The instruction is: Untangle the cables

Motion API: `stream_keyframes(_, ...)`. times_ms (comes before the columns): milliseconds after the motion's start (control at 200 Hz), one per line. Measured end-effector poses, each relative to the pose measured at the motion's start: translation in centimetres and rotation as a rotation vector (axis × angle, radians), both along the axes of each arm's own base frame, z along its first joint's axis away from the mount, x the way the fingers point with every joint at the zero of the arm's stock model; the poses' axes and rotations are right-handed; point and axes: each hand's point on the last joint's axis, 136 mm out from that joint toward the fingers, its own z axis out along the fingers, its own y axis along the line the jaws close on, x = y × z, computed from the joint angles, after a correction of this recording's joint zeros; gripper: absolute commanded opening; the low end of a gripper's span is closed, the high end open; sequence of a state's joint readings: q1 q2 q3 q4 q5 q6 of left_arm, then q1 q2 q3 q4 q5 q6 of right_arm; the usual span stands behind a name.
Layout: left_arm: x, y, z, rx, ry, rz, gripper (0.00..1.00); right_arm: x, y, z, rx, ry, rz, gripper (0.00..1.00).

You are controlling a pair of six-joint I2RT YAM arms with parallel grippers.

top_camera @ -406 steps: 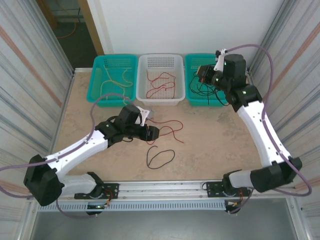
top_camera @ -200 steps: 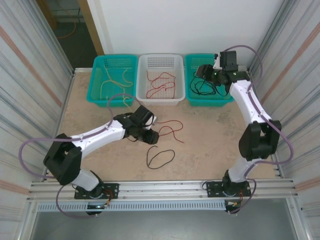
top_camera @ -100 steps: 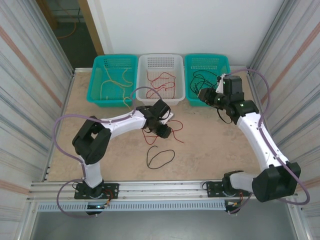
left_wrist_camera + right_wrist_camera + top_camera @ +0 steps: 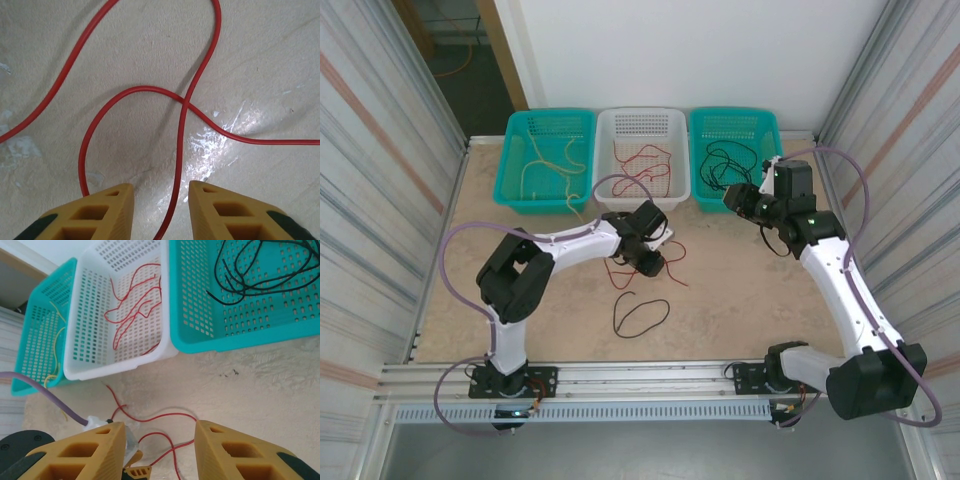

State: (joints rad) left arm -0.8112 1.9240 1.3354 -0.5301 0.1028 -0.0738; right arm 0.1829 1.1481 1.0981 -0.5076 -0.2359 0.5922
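We find cables (image 4: 638,168) sorted in the perforated plastic baskets (image 4: 642,112) at top, a thin red wire (image 4: 186,100) and black wire loop (image 4: 616,320) outstanding mid-frame, left gripper (image 4: 160,187) and right gripper (image 4: 160,425) parted, empty.

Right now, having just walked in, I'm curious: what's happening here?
Cable sorting is under way. The left tool stands open over a red cable on the table, one strand passing between its jaws, not yet gripped. The right tool hovers open and empty by the right-hand teal basket. A black cable lies looped on the table.
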Motion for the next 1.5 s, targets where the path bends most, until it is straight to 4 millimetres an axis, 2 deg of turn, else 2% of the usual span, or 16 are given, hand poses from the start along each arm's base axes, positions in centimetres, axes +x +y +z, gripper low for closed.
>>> stream_keyframes(246,-0.8,-0.5,-0.2,-0.005,0.008,-0.030,0.34,-0.2,0.0,0.1,0.003,-0.001,-0.001,0.48)
stream_keyframes(431,-1.2,-0.2,-0.7,0.004,0.022,-0.033,0.22,-0.2,0.0,0.1,0.003,-0.001,-0.001,0.46)
stream_keyframes(576,-1.5,-0.1,-1.0,0.009,0.022,-0.037,0.00,-0.3,0.0,0.4,0.007,-0.008,-0.003,0.46)
stream_keyframes(697,-1.8,-0.1,-0.2,-0.001,0.002,-0.045,0.00,-0.4,0.0,0.6,0.010,-0.014,-0.001,0.46)
stream_keyframes(802,-1.9,-0.3,2.8,-0.069,-0.044,-0.042,0.00,-0.5,0.1,0.7,0.018,-0.014,0.003,0.44)
stream_keyframes(897,-1.7,-1.1,7.6,-0.184,-0.113,-0.043,0.00,-0.6,0.8,0.8,0.043,-0.011,0.019,0.44)
stream_keyframes(982,-2.2,-1.7,12.4,-0.310,-0.169,-0.065,0.00,-1.0,2.3,1.2,0.059,-0.022,0.068,0.44)
stream_keyframes(1077,-2.9,-2.1,16.4,-0.420,-0.205,-0.087,0.00,-1.6,4.6,1.5,0.068,-0.036,0.138,0.45)
stream_keyframes(1283,-3.6,-1.9,21.9,-0.584,-0.219,-0.100,0.00,-2.4,9.0,0.7,0.071,-0.027,0.259,0.48)
stream_keyframes(1498,-4.5,-1.5,28.1,-0.733,-0.267,-0.133,0.00,-2.2,10.3,0.5,0.086,-0.026,0.282,0.48)
